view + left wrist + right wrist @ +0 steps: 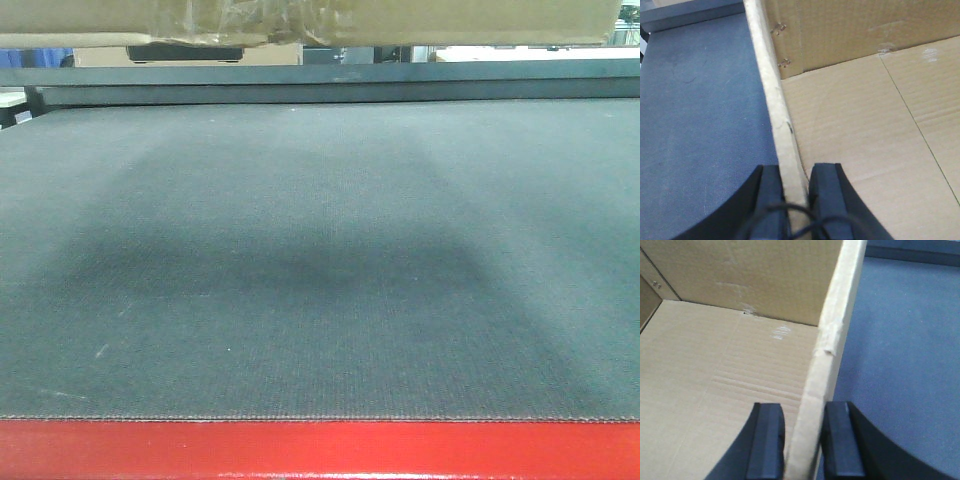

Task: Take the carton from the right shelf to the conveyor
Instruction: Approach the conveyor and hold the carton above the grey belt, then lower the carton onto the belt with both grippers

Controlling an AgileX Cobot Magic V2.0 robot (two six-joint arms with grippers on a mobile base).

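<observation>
The large brown corrugated cardboard carton (400, 18) hangs above the wide dark grey fabric conveyor (320, 280). The left gripper (797, 180) and right gripper (802, 415) each pinch 1 opposite wall. It looks best lowered level, both arms together, with the fingers spreading only once the base sits flat.

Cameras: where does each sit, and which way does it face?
Front view: low before the conveyor, facing across it; carton at the top edge; no robot parts.
Left wrist: behind the left gripper, looking along the carton wall it clamps.
Right wrist: same, right gripper on the opposite wall.
Both wrist views share the carton floor.
</observation>
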